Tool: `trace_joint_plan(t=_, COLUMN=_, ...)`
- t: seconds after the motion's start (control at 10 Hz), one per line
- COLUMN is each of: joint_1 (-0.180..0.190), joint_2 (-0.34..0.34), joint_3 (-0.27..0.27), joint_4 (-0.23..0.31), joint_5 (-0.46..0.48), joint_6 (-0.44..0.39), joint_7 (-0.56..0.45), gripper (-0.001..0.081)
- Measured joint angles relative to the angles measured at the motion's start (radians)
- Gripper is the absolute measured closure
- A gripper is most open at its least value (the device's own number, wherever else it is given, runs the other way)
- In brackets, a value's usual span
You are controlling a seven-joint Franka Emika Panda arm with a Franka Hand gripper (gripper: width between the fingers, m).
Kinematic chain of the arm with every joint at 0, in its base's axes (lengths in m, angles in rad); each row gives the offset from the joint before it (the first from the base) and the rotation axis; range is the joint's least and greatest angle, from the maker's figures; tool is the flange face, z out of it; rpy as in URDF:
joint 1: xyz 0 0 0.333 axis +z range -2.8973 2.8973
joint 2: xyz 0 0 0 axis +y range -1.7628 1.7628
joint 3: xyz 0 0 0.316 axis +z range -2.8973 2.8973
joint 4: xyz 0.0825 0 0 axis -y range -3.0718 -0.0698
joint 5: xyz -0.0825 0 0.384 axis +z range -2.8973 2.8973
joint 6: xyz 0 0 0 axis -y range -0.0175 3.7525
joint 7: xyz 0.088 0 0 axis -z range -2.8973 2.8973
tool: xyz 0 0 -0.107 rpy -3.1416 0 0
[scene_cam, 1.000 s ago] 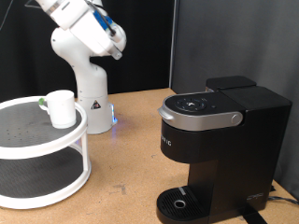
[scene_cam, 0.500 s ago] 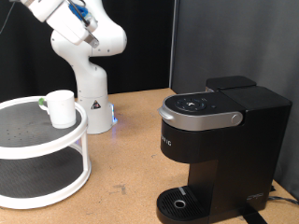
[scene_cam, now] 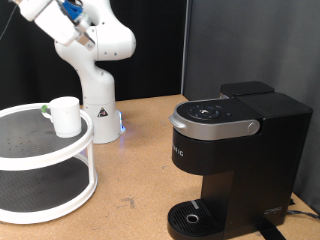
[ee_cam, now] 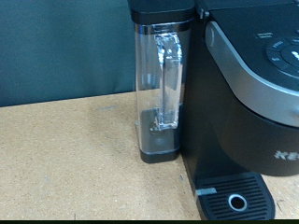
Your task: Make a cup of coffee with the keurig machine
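The cup [scene_cam: 66, 115], small and white with a greenish handle, stands on the top shelf of a round white two-tier stand [scene_cam: 88, 150] at the exterior view's left. The keurig machine [scene_cam: 235, 160] is black with a grey-silver band and sits at the exterior view's right, its lid down and its round drip tray [scene_cam: 192, 216] bare. In the wrist view the keurig machine [ee_cam: 252, 103] fills one side, with its clear water tank [ee_cam: 163, 89] and drip tray [ee_cam: 234, 198] showing. The white robot arm [scene_cam: 90, 40] reaches up to the exterior view's top left. Only the exterior view shows the gripper's fingers.
The arm's white base [scene_cam: 98, 110] stands behind the stand, a blue light glowing at its foot. A wooden tabletop [scene_cam: 135, 175] lies between stand and machine. A dark curtain hangs behind.
The arm's upper links have swung towards the exterior view's left and upward, out past the top-left corner. Cup and machine have not moved.
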Motion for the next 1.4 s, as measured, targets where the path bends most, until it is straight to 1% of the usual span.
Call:
trace_joint_plan(t=0.1, joint_1=-0.027, joint_2=-0.019, joint_3=-0.011, joint_4=-0.005, joint_5=-0.01, joint_6=-0.003, joint_7=0.0, gripper=0.0805)
trace_joint_plan(t=0.2, joint_1=-0.053, joint_2=-0.037, joint_3=-0.024, joint_4=-0.006, joint_5=-0.031, joint_6=-0.025, joint_7=0.0, gripper=0.0805)
trace_joint_plan(t=0.6, joint_1=-0.148, joint_2=-0.084, joint_3=-0.087, joint_4=0.004, joint_5=-0.141, joint_6=-0.158, joint_7=0.0, gripper=0.0805)
trace_joint_plan(t=0.8, joint_1=-0.193, joint_2=-0.105, joint_3=-0.114, joint_4=0.005, joint_5=-0.187, joint_6=-0.195, joint_7=-0.001, gripper=0.0805)
trace_joint_plan(t=1.0, joint_1=-0.218, joint_2=-0.123, joint_3=-0.135, joint_4=0.004, joint_5=-0.214, joint_6=-0.209, joint_7=-0.008, gripper=0.0805)
trace_joint_plan(t=1.2, joint_1=-0.22, joint_2=-0.135, joint_3=-0.15, joint_4=0.004, joint_5=-0.215, joint_6=-0.211, joint_7=-0.025, gripper=0.0805)
trace_joint_plan(t=1.4, joint_1=-0.218, joint_2=-0.132, joint_3=-0.153, joint_4=0.002, joint_5=-0.215, joint_6=-0.22, joint_7=-0.036, gripper=0.0805)
